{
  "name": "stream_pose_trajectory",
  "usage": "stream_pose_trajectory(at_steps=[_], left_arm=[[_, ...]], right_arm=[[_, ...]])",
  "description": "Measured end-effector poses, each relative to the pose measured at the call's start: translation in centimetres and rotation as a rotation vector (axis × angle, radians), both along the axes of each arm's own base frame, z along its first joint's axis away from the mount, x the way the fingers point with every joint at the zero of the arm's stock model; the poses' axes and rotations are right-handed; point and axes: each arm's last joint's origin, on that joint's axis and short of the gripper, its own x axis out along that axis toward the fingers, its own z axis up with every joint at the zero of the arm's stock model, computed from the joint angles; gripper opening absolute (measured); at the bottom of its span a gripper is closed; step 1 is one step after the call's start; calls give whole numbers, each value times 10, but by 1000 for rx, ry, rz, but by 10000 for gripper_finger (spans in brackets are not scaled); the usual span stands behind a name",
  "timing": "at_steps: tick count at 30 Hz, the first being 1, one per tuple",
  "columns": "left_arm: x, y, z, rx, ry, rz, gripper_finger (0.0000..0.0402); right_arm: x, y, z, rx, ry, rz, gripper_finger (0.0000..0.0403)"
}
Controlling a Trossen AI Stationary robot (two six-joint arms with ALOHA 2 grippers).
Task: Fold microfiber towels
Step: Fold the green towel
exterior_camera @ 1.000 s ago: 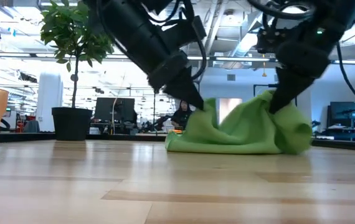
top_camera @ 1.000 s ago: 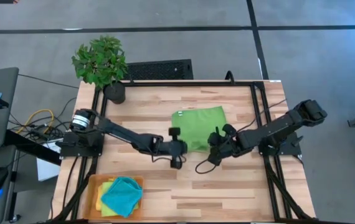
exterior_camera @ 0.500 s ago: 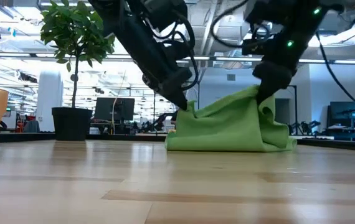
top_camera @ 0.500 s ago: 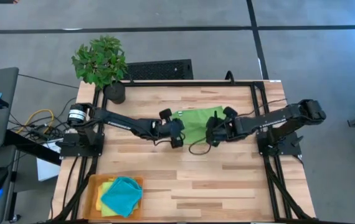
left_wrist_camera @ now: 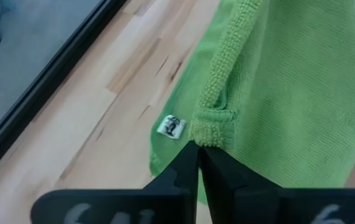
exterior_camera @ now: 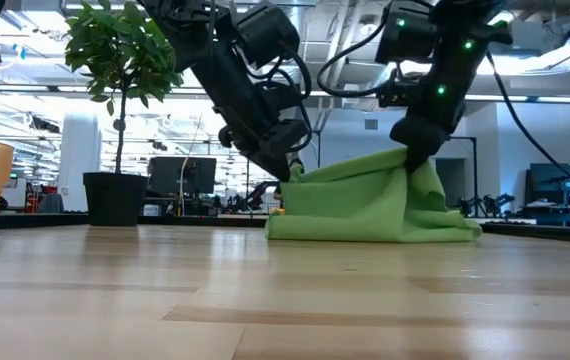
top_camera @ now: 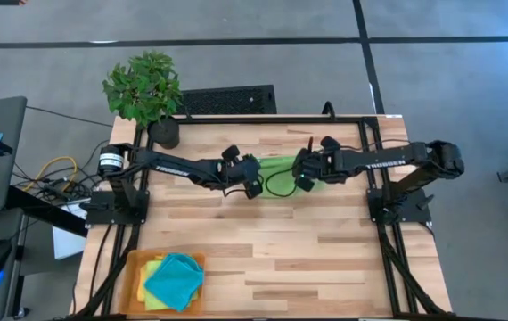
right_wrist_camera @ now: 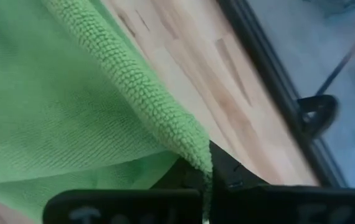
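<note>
We seem to be in a robotics lab: a wooden table (top_camera: 263,241) on grey floor, monitors (exterior_camera: 180,175) and ceiling ducts beyond, a potted plant (top_camera: 144,89).

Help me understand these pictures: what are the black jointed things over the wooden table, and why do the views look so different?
They are two robot arms, each ending in a two-finger gripper. One picture looks straight down on the table, one looks level across it, and two come from cameras on the arms' wrists. The left gripper and the right gripper are each shut on a corner of a lime green towel, lifting that edge while the rest lies on the wood, far side of the table. At the near left corner an orange tray holds more cloths, a teal towel on top. A potted plant stands at the far left corner.
</note>
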Motion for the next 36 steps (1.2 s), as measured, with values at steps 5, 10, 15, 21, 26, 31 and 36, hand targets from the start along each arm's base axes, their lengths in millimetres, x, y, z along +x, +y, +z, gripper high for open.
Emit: stream_pose_trajectory(at_steps=[5,10,15,21,26,31,36], left_arm=[[-1,1,-1,-4,13,9,9],[-2,3,-1,-5,13,15,21],[-3,9,-1,-6,17,30,59],[-3,13,-2,-23,12,34,113],[-1,4,-4,-137,40,-162,132],[-5,-22,-15,-109,155,-464,132],[-7,-44,-23,18,196,-619,132]], right_arm=[[0,-4,-1,76,-12,8,34],[-1,-9,-1,84,-4,9,61],[0,-9,-1,71,17,53,102],[0,-9,-1,75,7,39,164],[1,-7,10,77,-17,47,191],[-4,3,22,110,-43,129,196],[-7,10,31,107,-93,147,191]])
